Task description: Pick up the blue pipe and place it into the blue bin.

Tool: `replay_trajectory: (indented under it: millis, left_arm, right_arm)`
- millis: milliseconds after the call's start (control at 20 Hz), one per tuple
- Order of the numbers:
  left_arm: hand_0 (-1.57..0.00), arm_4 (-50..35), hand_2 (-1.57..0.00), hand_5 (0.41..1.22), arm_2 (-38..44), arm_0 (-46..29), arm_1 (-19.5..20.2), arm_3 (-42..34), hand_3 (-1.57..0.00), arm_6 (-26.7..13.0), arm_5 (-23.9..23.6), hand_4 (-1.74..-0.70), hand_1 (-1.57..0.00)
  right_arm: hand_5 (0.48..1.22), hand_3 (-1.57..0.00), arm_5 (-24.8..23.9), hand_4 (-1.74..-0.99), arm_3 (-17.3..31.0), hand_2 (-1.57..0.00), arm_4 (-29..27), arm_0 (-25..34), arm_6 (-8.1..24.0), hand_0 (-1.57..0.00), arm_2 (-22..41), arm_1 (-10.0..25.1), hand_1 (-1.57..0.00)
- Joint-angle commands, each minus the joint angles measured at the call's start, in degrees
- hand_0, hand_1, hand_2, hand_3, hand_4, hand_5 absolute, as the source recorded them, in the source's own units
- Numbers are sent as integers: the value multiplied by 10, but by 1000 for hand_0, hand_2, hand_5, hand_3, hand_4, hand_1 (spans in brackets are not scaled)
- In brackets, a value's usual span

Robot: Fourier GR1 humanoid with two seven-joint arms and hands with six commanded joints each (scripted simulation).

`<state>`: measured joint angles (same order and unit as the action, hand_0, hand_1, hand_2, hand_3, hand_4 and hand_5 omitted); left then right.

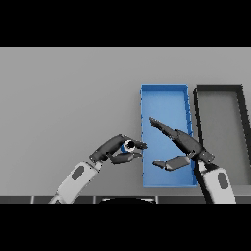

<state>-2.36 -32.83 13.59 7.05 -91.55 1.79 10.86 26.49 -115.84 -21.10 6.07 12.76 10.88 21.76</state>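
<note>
While pinched between curled fingers and thumb of left hand (113, 151), blue pipe (128, 146) held above grey table (63, 103), just beside left wall of blue bin (165, 91), not inside. Right hand (182, 145) spread open over bin's interior, fingers straight, holding nothing. Black bin (219, 89) alongside, further right.

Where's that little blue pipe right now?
In the head view, the blue pipe is pinched in the left hand, just left of the blue bin near its left wall, not yet inside it.
</note>
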Motion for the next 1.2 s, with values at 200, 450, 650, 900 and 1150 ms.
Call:
replay_trajectory:
  millis: [200,450,650,900,1150]
  left_arm:
    - [-1571,5,-1571,1221,4,-9,1,-5,-1486,5,8,-1741,-1571]
    - [-1571,-1,-1571,1221,8,-3,-9,9,-1532,6,27,-1741,-1571]
    - [-1571,22,-1571,1221,9,-4,-2,2,-1540,13,28,-1740,-1571]
    - [-991,54,-850,1221,-1,8,18,1,-824,-50,56,-1552,-878]
    - [-1164,39,-1051,1221,23,-7,-6,-6,-1065,-19,47,-1634,-1128]
  right_arm:
    - [527,1,26,-1276,20,1,26,85,27,1,51,-17,1]
    - [532,1,41,-1227,53,1,29,148,63,1,89,-51,1]
    - [508,1,51,-1218,103,1,40,196,66,1,104,-87,1]
    - [508,-440,68,-1362,135,-531,37,243,84,-527,122,-115,-534]
    - [728,-1080,78,-1526,149,-1230,-24,247,108,-1221,135,-125,-1214]
